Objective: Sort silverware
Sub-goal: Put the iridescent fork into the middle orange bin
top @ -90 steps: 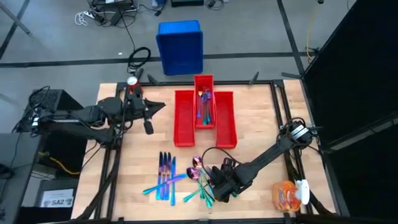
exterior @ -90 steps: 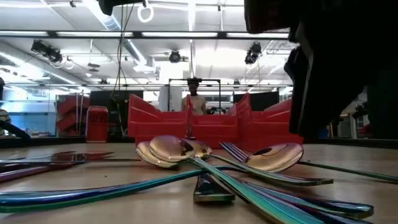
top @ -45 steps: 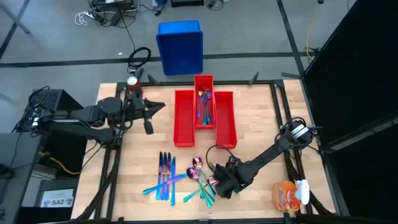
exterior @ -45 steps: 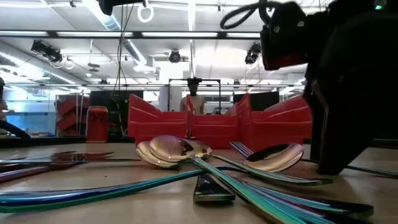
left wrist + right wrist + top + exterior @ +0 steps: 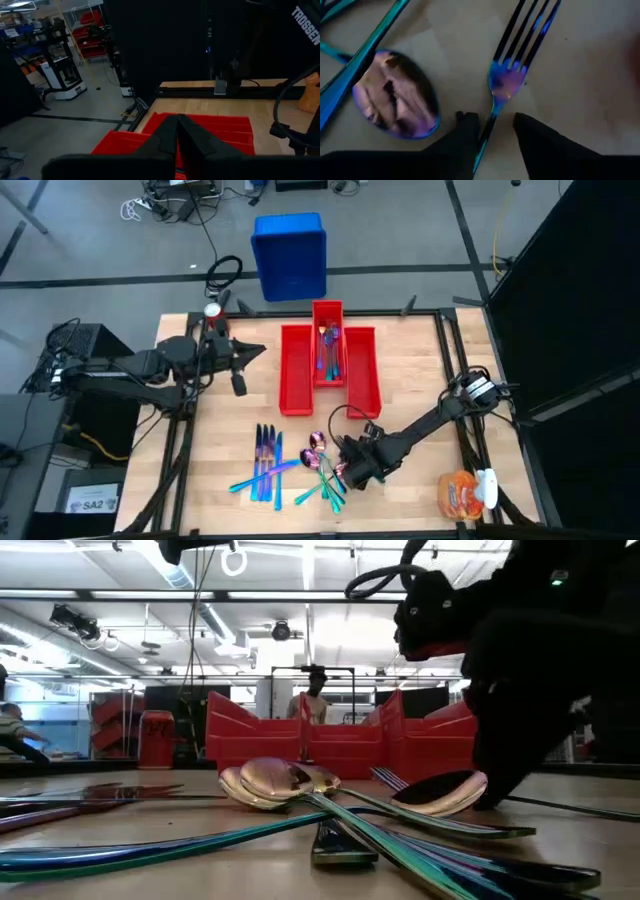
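At the near edge of the pale wooden table, slim glossy silverware lay scattered: a row of blue-violet knives near left, and just right of them a tangle of pink-bowled spoons and teal handles. From table height the spoon bowls showed mirror-smooth, reflecting the ceiling lights. The right gripper was down low at the right side of that tangle, its dark fingers parted narrowly on either side of a fork's thin handle, tines fanned away from it, a rounded spoon lying just beside; whether the pads actually touched the handle was hard to judge. Farther back, mid-table, stood three long red plastic bins side by side, the middle one set farther away and already holding a few shimmering pieces. The left gripper hung at the table's far left, fingers pressed together with nothing in them. Beyond the table sat a blue crate on grey floor with loose cables; a person stood behind the bins in the bright room.
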Controlling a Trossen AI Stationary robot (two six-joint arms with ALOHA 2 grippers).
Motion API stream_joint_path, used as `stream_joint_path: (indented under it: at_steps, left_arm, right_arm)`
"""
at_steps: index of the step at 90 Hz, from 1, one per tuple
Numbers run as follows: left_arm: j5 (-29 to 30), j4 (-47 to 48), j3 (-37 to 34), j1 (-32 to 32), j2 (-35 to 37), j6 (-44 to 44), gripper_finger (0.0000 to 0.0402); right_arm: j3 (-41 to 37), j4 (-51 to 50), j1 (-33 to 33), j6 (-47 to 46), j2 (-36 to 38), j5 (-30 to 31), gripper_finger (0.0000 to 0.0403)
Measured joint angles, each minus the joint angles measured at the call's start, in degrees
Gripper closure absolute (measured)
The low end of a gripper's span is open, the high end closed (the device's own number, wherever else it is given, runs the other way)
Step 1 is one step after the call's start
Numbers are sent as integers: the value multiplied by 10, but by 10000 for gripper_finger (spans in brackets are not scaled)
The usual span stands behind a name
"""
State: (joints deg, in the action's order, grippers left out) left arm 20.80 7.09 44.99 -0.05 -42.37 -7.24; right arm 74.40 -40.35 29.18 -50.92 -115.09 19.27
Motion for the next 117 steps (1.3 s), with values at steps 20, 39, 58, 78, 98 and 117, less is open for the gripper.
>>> stream_joint_path:
  at_steps: [20,39,58,78,98,117]
  left_arm:
    - [0,0,0,0,0,0,401]
    - [0,0,0,0,0,0,401]
    - [0,0,0,0,0,0,402]
    - [0,0,0,0,0,0,401]
    - [0,0,0,0,0,0,401]
    - [0,0,0,0,0,0,402]
  right_arm:
    - [-20,11,-11,-11,2,-21,391]
    - [-21,14,0,-38,3,-4,401]
    - [-24,8,16,-61,18,23,402]
    - [-24,-9,33,-78,81,67,403]
    - [-24,34,32,-31,145,143,403]
    - [-22,150,-17,120,188,194,403]
